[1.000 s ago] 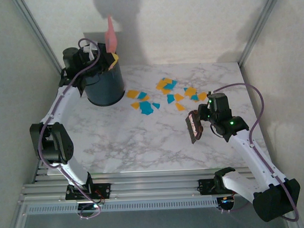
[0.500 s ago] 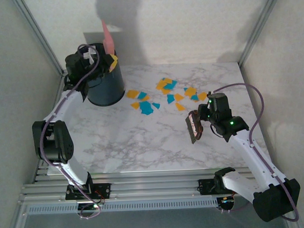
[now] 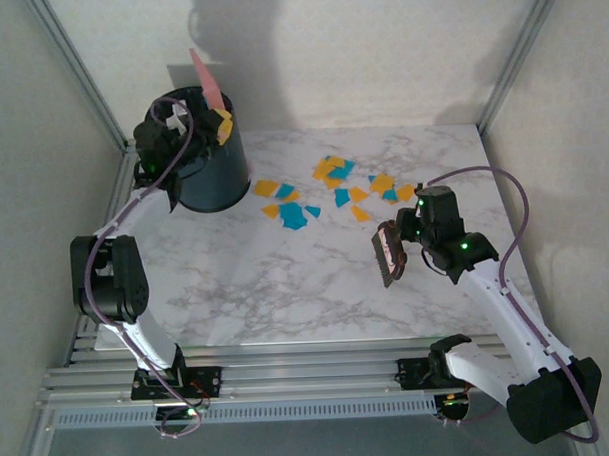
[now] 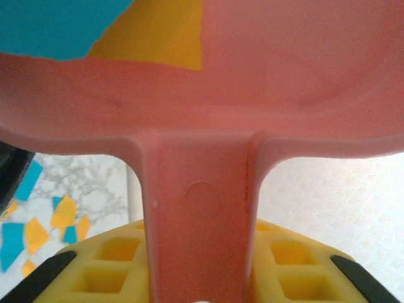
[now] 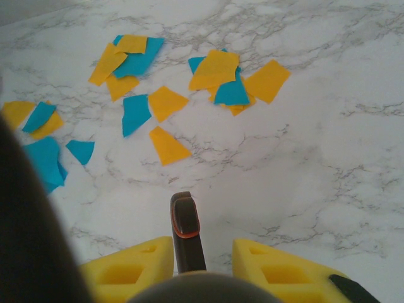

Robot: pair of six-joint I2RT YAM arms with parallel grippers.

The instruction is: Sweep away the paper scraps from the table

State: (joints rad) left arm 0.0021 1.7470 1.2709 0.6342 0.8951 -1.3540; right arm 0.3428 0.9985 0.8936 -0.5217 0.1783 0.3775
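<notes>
Items as we find them:

1. Table: white top with grey marble veining, with metal rails along its near edge.

2. Paper scraps: we count them loosely as a scatter of small orange and teal bits lying flat on the far half of the table, from just right of the bin across towards the far right corner. Several overlap. The right wrist view shows them spread across the marble ahead of the fingers. Two more, one teal and one orange, lie against the inside of the dustpan in the left wrist view.

3. Bin: dark, round and upright, at the far left corner of the table.

4. Dustpan: pink plastic, raised and tilted above the bin's mouth. In the left wrist view its pan spans the top of the frame, and its handle runs down between the yellow fingers.

5. Left gripper: over the bin's rim, pinching the dustpan handle, with its fingers pressed against both sides.

6. Brush: dark, held above the near right part of the table, well apart from the scraps. We see its handle standing between the fingers.

7. Right gripper: clamped on the brush handle, above the table's right side.
</notes>
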